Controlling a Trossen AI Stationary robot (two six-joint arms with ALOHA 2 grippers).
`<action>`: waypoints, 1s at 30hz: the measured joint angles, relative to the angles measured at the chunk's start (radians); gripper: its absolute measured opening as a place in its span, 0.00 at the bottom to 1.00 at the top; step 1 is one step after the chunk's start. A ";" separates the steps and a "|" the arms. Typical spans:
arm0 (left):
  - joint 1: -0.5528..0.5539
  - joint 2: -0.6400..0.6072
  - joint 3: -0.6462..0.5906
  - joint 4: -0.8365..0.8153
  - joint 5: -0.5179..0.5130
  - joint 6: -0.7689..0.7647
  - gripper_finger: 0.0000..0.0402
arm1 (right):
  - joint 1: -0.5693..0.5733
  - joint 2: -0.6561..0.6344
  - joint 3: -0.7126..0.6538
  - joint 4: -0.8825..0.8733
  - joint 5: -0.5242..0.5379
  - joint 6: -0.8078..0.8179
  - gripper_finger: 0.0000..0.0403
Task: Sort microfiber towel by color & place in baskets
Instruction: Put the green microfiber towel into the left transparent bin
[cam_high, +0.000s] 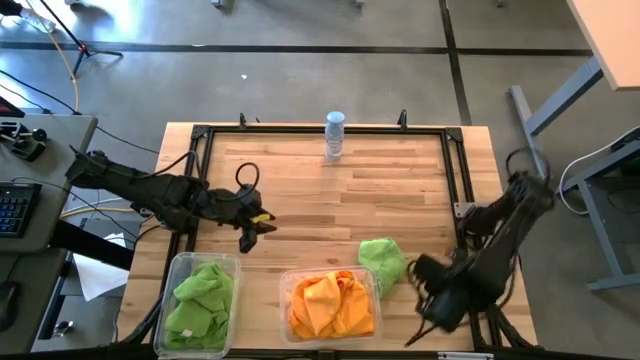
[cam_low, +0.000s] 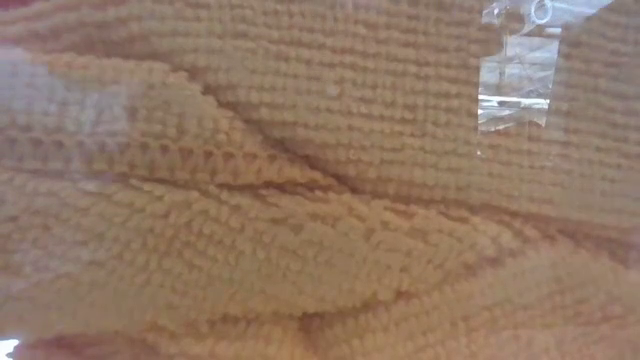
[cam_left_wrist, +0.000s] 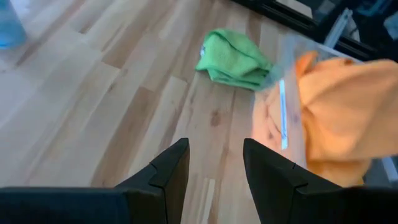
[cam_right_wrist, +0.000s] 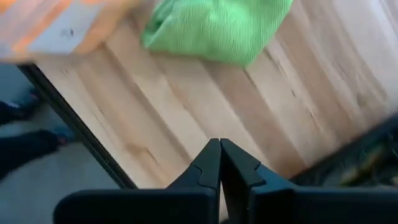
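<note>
One bright green microfiber towel (cam_high: 382, 262) lies bunched on the wood table, just right of the wider basket (cam_high: 330, 303), which holds orange towels. The narrower basket (cam_high: 200, 300) at the near left holds green towels. My right gripper (cam_right_wrist: 221, 163) is shut and empty. It points down over the table's near right part (cam_high: 432, 292), a little to the right of the loose green towel (cam_right_wrist: 217, 28). My left gripper (cam_left_wrist: 214, 168) hangs open and empty above the table's left middle (cam_high: 250, 228), looking toward the green towel (cam_left_wrist: 236, 59) and the orange towels (cam_left_wrist: 339, 115).
A small clear bottle (cam_high: 334, 135) stands at the table's far edge. A black frame (cam_high: 452, 170) runs round the tabletop. Bare wood lies between the bottle and the baskets. The low view is filled by orange towel (cam_low: 300, 200) behind the basket's clear wall.
</note>
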 joint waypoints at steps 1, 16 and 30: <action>0.011 0.000 0.000 0.002 0.000 0.000 0.34 | 0.000 -0.058 -0.065 0.043 0.022 -0.008 0.01; 0.098 0.000 0.000 0.015 -0.004 0.000 0.34 | -0.054 -0.492 -0.776 0.599 0.179 -0.414 0.17; 0.098 0.000 0.000 0.015 -0.027 -0.026 0.34 | -0.144 -0.419 -0.918 0.976 0.308 -0.847 0.58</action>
